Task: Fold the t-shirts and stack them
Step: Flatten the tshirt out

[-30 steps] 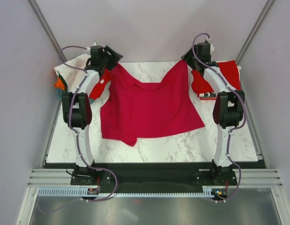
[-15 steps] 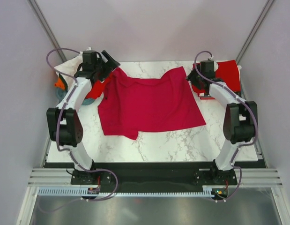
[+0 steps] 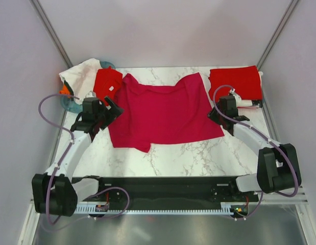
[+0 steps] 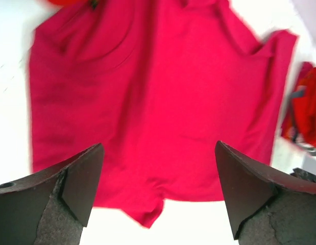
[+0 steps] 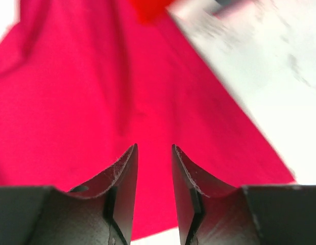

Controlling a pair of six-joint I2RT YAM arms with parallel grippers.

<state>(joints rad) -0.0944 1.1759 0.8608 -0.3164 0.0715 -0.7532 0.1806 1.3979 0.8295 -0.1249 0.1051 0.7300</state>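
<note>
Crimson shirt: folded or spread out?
Spread out: the crimson shirt lies flat and wide on the table, no fold made, near-left hem bunched.

Left hand (image 3: 113, 106) and right hand (image 3: 213, 113) now off the crimson t-shirt (image 3: 163, 112), both nearer the front.

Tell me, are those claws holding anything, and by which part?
Nothing is held. The left gripper is wide open by the crimson shirt; the right gripper has a narrow empty gap between its fingers.

Top cam: high, near edge, looking down on whole worktop (image 3: 198, 153). Wrist cams: close, low, both facing crimson shirt (image 3: 163, 115).
</note>
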